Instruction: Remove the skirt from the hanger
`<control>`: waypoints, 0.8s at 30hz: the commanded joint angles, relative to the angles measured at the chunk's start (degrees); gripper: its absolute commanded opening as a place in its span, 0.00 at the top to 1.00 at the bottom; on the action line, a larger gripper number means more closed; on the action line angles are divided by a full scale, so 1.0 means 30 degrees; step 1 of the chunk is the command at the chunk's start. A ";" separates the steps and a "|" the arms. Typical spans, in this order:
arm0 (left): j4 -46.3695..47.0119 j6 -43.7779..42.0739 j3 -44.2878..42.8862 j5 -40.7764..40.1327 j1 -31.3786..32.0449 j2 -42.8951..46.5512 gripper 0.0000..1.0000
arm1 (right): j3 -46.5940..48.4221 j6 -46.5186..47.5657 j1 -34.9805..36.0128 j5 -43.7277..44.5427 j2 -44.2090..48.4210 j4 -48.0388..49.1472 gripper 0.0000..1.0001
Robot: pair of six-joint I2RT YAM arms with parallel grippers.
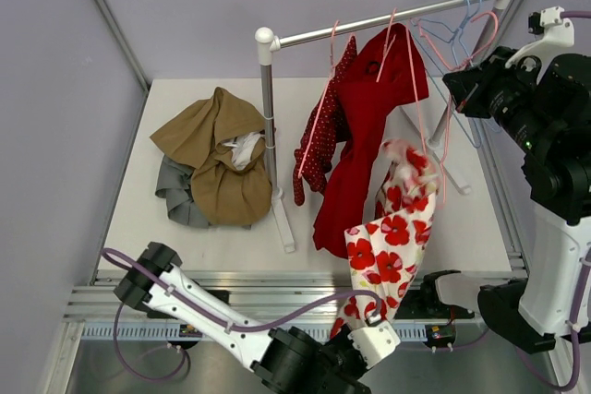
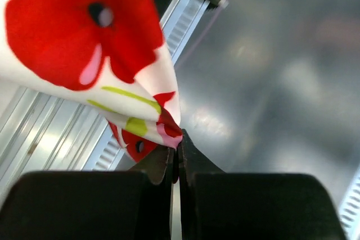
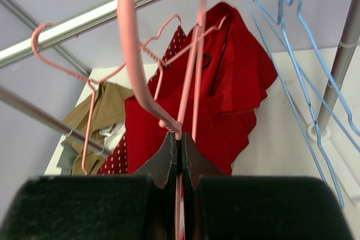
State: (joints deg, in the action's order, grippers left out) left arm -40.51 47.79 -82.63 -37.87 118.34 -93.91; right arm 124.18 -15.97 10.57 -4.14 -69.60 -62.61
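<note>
The skirt [image 1: 392,237], white with red poppies, hangs stretched from its top near the rack down over the table's front edge. Its top end hangs beside a pink hanger [image 1: 447,149]; I cannot tell whether it still hangs on it. My left gripper [image 1: 358,325] is shut on the skirt's lower hem [image 2: 163,125], out past the table's front edge; the jaws [image 2: 175,153] pinch the cloth. My right gripper [image 1: 455,88] is high by the rail, shut on the pink hanger's thin wire [image 3: 185,99], with the jaws [image 3: 179,140] closed round it.
The rail [image 1: 388,20] also carries a red dress [image 1: 369,117], a red dotted garment [image 1: 323,131] and blue hangers [image 1: 452,34]. The rack's post [image 1: 270,136] stands mid-table. A tan garment [image 1: 217,149] lies piled over a grey one [image 1: 180,198] at the left.
</note>
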 commanded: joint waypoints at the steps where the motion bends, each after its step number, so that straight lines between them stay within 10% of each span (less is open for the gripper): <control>1: -0.3106 0.2439 -0.1664 -0.0441 0.2036 -0.0311 1.00 | 0.0794 0.0663 0.0023 0.1292 -0.0644 0.2530 1.00; 24: -0.7326 -0.4880 -0.4562 -0.9963 -0.4431 0.9296 1.00 | 0.5094 0.2422 0.0022 0.3930 -0.7202 0.1974 1.00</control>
State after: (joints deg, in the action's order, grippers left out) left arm -60.93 38.35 -91.55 -60.03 107.81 -71.42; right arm 135.28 -9.58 10.55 8.88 -87.66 -58.24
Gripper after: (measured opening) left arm 0.012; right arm 0.028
